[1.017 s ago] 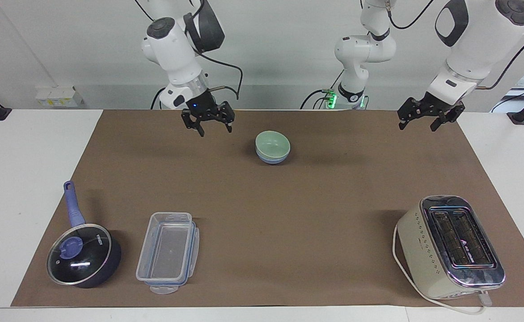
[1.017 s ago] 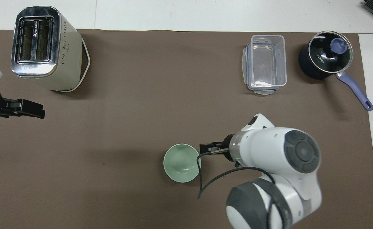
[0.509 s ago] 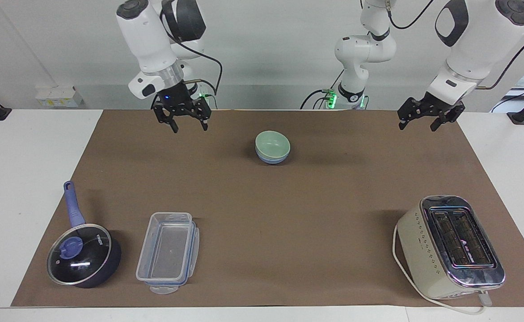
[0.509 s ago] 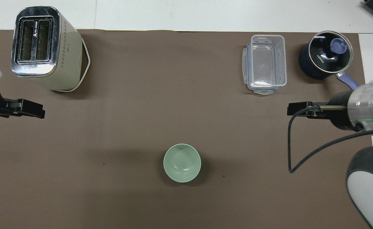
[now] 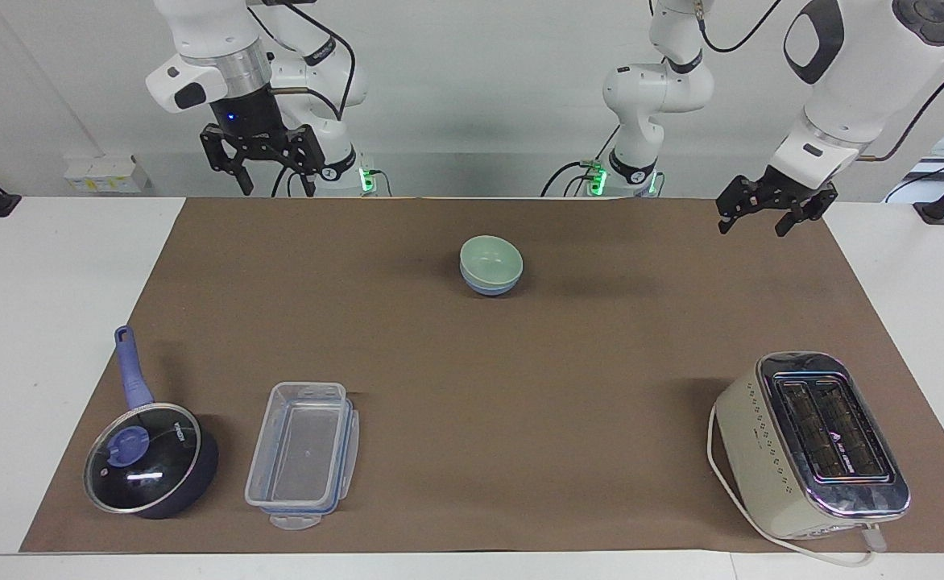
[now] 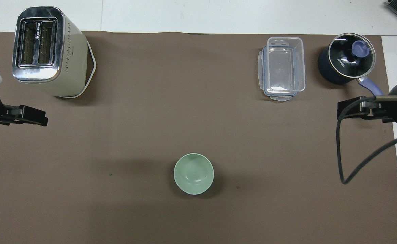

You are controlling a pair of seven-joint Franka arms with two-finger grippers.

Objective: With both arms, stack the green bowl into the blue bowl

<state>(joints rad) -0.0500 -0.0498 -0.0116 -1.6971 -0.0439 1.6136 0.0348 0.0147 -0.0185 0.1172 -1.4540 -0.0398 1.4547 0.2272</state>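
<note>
In the facing view, the dark blue lidded saucepan (image 5: pixel 152 461) with a periwinkle handle sat at the lower left of the frame on the brown paper mat (image 5: pixel 472 387). Just beside it, toward the centre, lay the clear rectangular plastic container (image 5: pixel 303 453) with blue-edged clips, standing open and apart from the saucepan.

At the upper left of the frame, the right arm's black two-finger gripper (image 5: pixel 263 176) hung raised above the mat's edge nearest the robots, pointing down. Its fingers (image 5: pixel 242 179) stood apart and held nothing.

At the upper centre of the frame, the small pale mint-green bowl (image 5: pixel 490 259) sat nested upright inside the small light periwinkle-blue bowl (image 5: pixel 488 285), of which only a lower band showed beneath the green rim. The stack rested on the mat, well apart from both grippers. In the overhead view the green bowl (image 6: pixel 194 173) hid the blue one entirely.

At the upper right of the frame, the left arm's black two-finger gripper (image 5: pixel 757 223) hovered over the mat's corner, pointing down. Its fingers (image 5: pixel 784 222) stood apart, empty.

At the lower right of the frame, the cream-and-chrome two-slot toaster (image 5: pixel 813 444) lay on the mat with its white cord (image 5: pixel 742 501) looped around its base.
</note>
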